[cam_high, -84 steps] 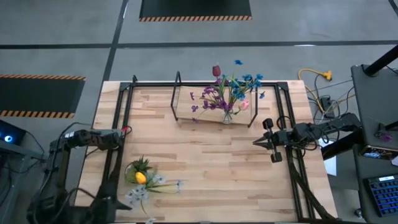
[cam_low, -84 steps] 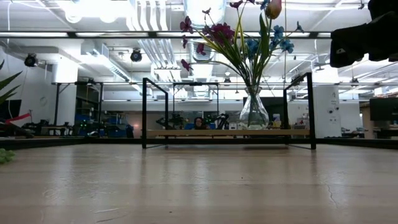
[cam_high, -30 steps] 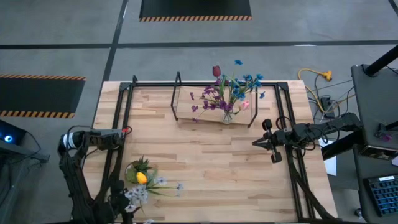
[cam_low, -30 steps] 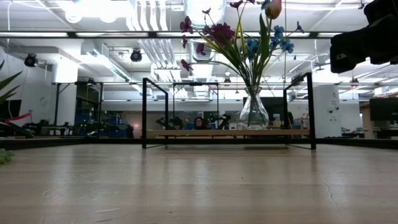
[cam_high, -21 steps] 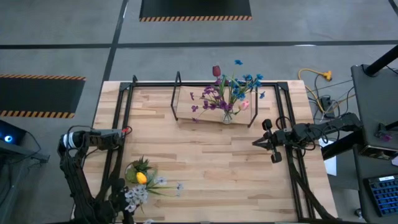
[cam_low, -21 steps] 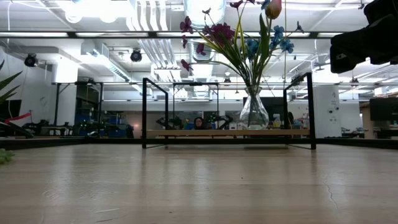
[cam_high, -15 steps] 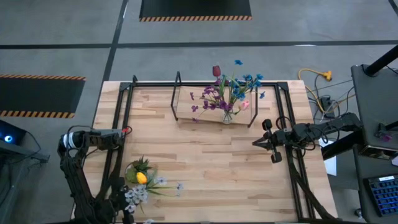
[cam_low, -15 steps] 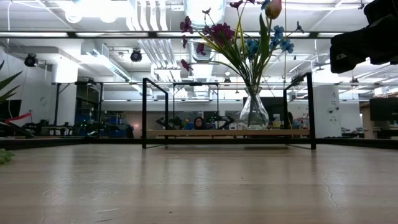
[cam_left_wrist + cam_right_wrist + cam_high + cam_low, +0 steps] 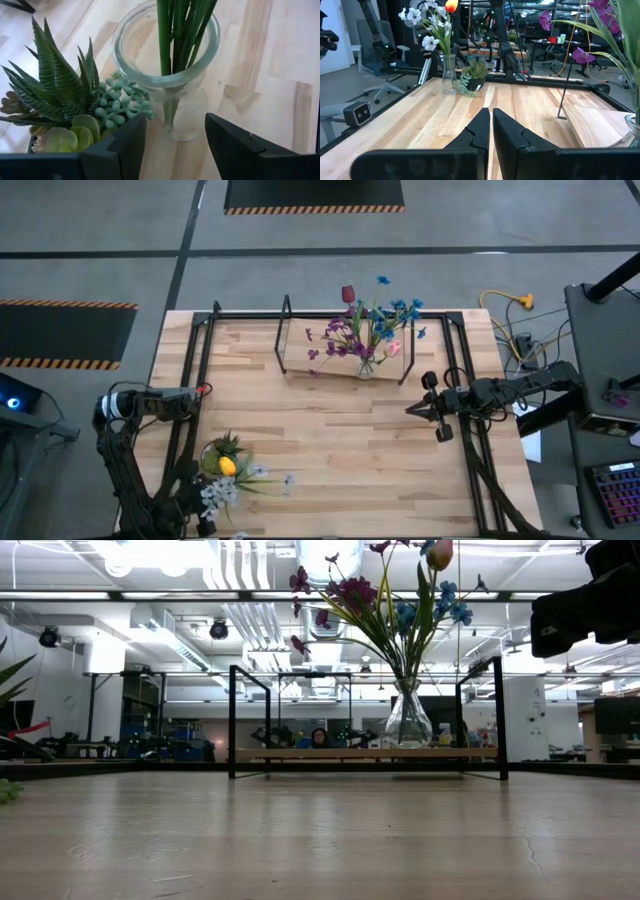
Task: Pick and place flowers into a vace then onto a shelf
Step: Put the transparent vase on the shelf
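A clear glass vase holding purple, blue and dark red flowers stands on the wooden shelf at the table's far side. A second clear vase with green stems, white and yellow heads, stands on the table near its left near corner. My left gripper hovers beside this vase, open, a finger on either side and short of the glass. My right gripper is shut and waits in the air right of the table's middle, pointing left.
A squat green potted plant stands right against the near vase, on its far side. Black metal rails run along the table's left, right and far sides. Bare wood lies between the two vases.
In the last second the left gripper has moved slightly. Against the oldest frame, the left gripper has come down beside the second vase.
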Tool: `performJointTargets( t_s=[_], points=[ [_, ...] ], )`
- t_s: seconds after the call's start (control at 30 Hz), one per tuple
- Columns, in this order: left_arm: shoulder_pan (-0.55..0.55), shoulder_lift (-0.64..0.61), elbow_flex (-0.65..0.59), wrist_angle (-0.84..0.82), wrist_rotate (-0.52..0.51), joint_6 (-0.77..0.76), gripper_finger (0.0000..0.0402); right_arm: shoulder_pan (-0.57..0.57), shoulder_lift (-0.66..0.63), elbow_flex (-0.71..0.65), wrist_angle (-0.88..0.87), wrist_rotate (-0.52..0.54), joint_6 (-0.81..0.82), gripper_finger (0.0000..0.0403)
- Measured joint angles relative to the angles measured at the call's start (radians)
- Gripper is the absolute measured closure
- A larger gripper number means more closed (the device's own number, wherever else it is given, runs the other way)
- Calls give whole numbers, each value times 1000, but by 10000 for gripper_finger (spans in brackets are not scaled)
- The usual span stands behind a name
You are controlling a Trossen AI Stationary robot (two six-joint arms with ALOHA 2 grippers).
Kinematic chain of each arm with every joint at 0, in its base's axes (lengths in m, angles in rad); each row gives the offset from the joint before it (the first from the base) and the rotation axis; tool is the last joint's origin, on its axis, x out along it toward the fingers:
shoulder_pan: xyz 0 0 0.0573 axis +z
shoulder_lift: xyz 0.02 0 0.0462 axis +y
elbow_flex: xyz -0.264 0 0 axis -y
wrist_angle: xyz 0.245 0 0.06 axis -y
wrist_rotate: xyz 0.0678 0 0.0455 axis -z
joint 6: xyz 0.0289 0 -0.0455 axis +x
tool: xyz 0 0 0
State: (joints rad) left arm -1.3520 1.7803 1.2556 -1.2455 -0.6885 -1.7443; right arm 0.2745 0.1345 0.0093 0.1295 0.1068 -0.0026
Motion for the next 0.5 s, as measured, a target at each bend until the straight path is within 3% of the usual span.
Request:
performJointTargets(
  t_s=[0.13,0.33,0.5],
  points=[
    [9,-1,-3,-4,-10,-3,206,0,1,0,0,0,0,390],
    [14,-1,-13,-4,-121,-4,161,0,7,0,-1,0,2,390],
    [15,-1,-20,-2,-133,-3,134,0,7,0,-1,0,2,390]
  ],
)
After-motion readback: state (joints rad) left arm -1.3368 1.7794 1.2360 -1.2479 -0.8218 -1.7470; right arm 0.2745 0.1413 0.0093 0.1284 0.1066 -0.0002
